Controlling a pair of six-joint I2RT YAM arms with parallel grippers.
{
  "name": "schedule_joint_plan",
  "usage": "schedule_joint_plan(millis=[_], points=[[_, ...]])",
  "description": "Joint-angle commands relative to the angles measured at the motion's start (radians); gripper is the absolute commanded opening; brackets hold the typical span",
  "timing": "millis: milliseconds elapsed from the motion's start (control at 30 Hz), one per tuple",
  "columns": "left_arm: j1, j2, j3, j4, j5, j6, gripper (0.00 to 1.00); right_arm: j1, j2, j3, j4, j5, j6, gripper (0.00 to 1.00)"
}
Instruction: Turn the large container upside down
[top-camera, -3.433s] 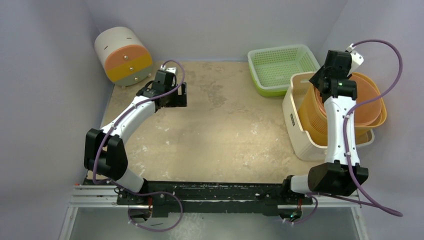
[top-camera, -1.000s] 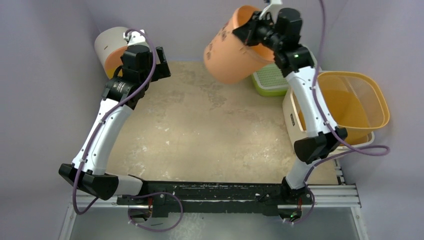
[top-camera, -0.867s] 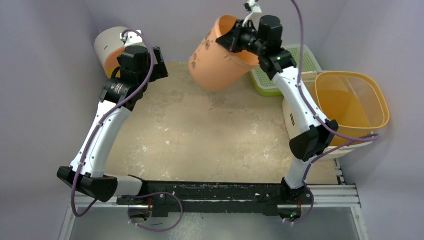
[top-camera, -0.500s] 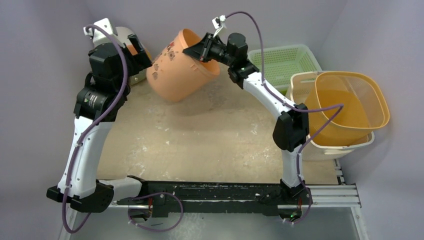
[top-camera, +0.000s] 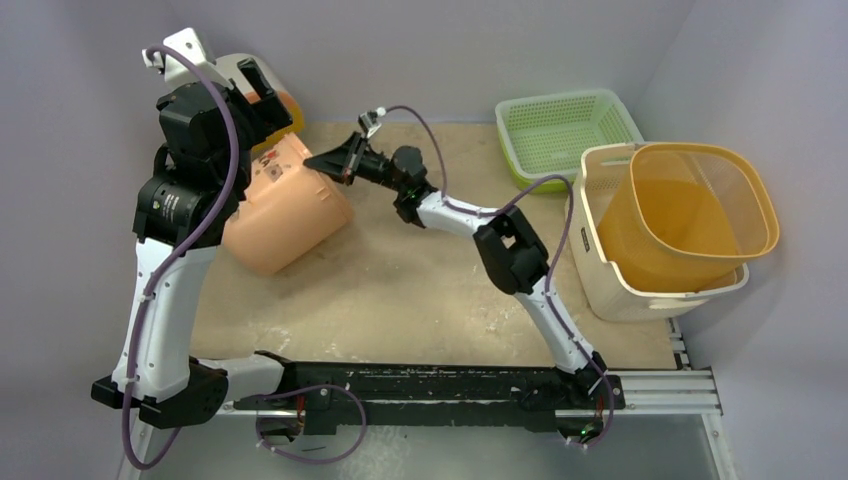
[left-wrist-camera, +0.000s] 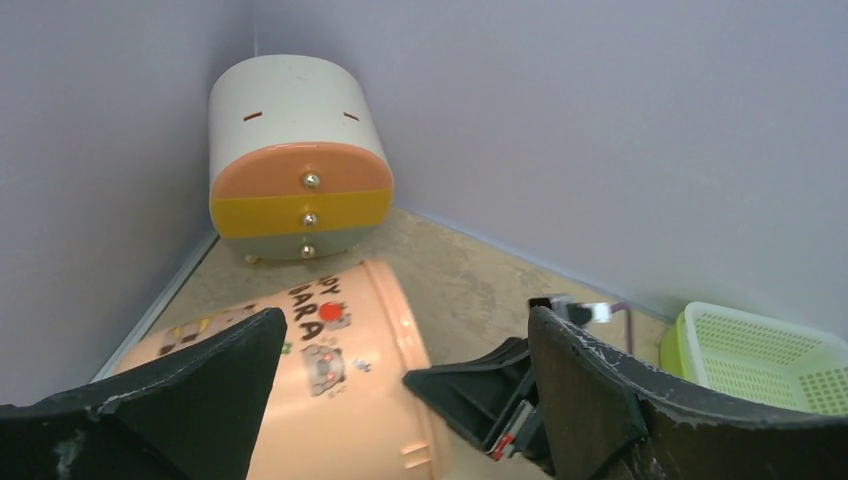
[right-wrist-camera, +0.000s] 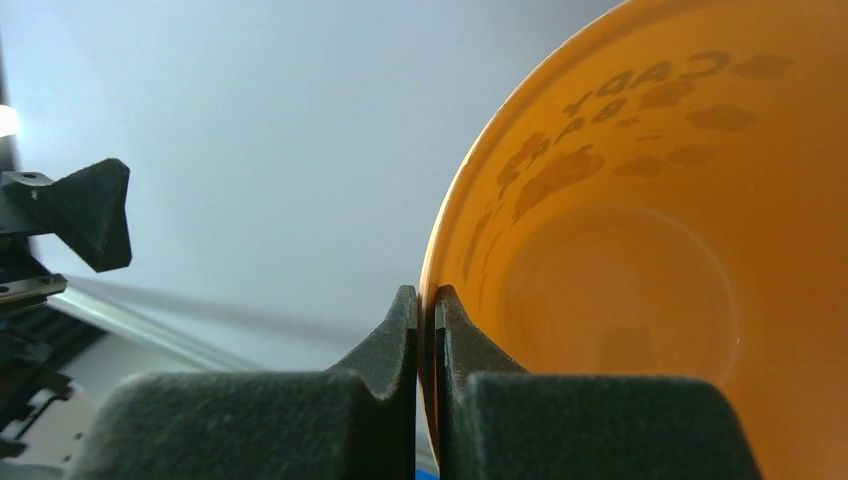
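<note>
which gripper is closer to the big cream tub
Right, though neither is close. The right gripper, clamped on the rim of the peach bucket, is well left of the cream tub; the left gripper, open, is farther left, near the drawer unit.

The peach bucket (top-camera: 285, 215) is showing small cartoon animal prints, a red dot and dark lettering on its side, and glowing deeper orange inside. The large container (top-camera: 588, 255) is showing plain cream; the bin (top-camera: 700, 215) in it is glowing translucent yellow-orange. The mesh basket (top-camera: 565, 125) is showing lime green. The drawer unit (left-wrist-camera: 300, 150) is wearing a white shell with orange, yellow and grey fronts. The table (top-camera: 430, 290) is looking mottled beige.
</note>
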Motion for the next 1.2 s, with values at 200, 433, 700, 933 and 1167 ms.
schedule_joint_plan(millis=[200,433,700,933,1167], points=[[-0.004,-0.001,0.039,0.007,-0.006,0.01,0.87,0.013,0.058,-0.222,0.663,0.168,0.544,0.0],[-0.004,0.0,0.017,0.014,0.005,0.01,0.87,-0.065,0.074,-0.587,0.892,0.226,0.672,0.0],[-0.004,-0.002,-0.011,0.018,0.011,0.006,0.87,-0.2,0.065,-0.784,0.962,0.134,0.594,0.09],[-0.005,0.003,-0.034,0.017,0.013,0.004,0.87,-0.247,0.021,-0.846,0.851,0.047,0.481,0.23],[-0.004,0.013,-0.085,0.015,0.021,-0.006,0.87,-0.251,-0.082,-0.873,0.486,-0.057,0.23,0.31]])
